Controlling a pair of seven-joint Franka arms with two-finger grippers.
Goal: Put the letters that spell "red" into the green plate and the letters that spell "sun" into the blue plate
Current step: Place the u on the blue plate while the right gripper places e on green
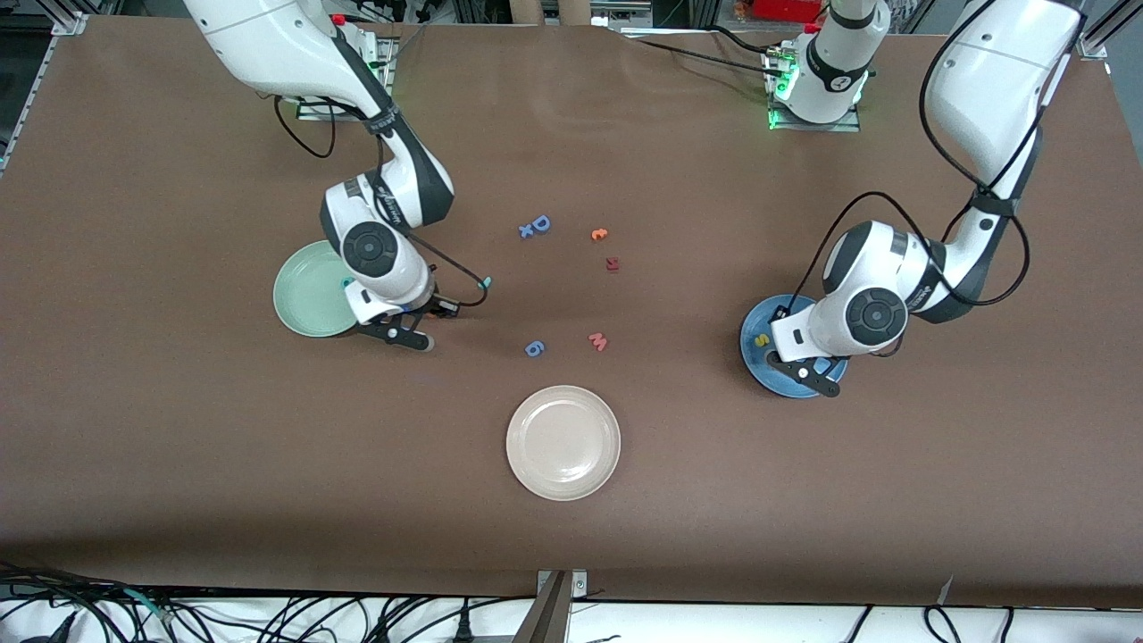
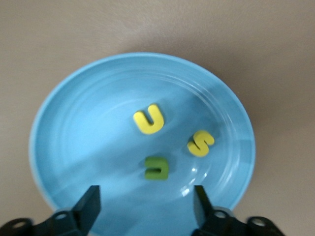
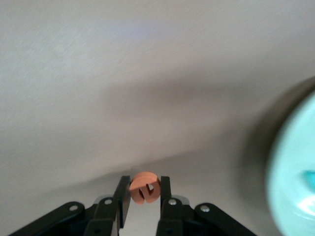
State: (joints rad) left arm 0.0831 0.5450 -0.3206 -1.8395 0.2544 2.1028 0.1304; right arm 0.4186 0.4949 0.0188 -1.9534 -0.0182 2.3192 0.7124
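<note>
Orange "e" (image 3: pixel 144 187) sits clamped in the right gripper (image 3: pixel 142 196) beside the green plate (image 1: pixel 304 295), not yet delivered; yellow "s" (image 2: pixel 200 143), yellow "u" (image 2: pixel 148 119) and olive letter (image 2: pixel 157 167) lie in the blue plate (image 2: pixel 74 123) under the left gripper (image 2: pixel 146 206), its jaws apart

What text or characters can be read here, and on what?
"u", yellow foam letter in the blue plate.
"s", yellow foam letter, same plate.
"n" or "u", olive-green foam letter, same plate.
"D", blue foam letter on the table.
"6", blue foam piece on the table.
"w", pink foam letter on the table.
Arm markings: unreadable.
</note>
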